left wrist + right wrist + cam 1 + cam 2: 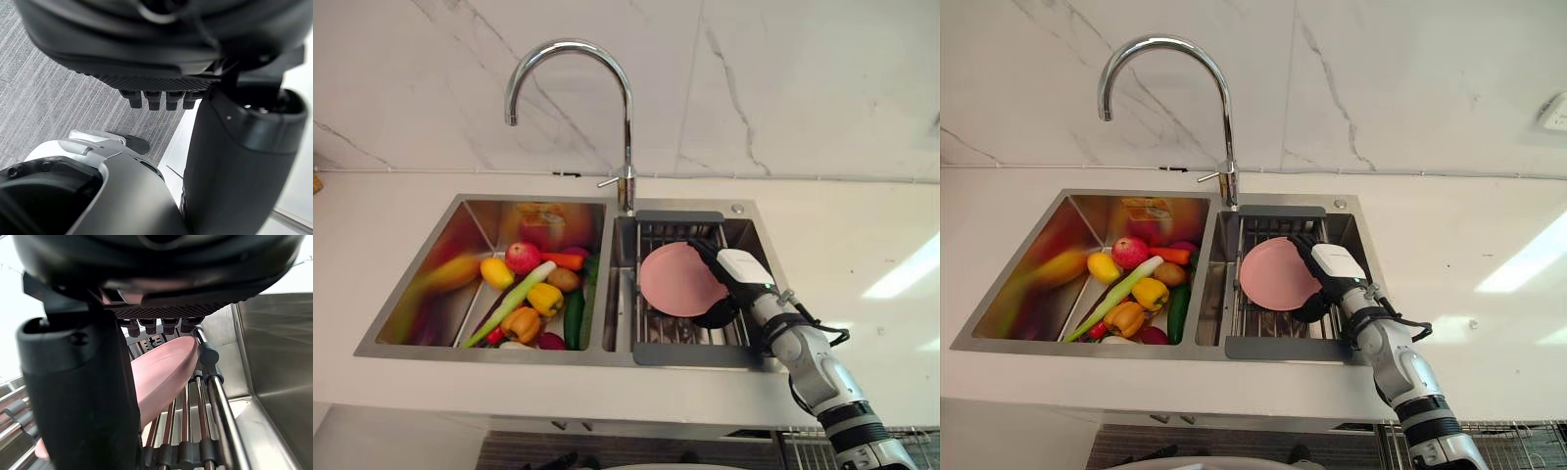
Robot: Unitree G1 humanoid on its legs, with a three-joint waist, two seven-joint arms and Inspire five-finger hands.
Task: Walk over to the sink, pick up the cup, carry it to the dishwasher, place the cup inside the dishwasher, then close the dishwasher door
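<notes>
Lying on the rack [683, 335] in the right of the sink's [480, 223] 2 basins, the pink dish [677, 279], which looks shallow and plate-like though the task names a cup, has the right hand [736, 292] at its right rim, fingers and thumb still open. Pick-up is the step in hand, and the next move likely calls for closing the hand on the edge, then a clean lift clear of the rack bars before turning toward the dishwasher. Left hand [156, 58] hangs idle above the floor [58, 107].
</notes>
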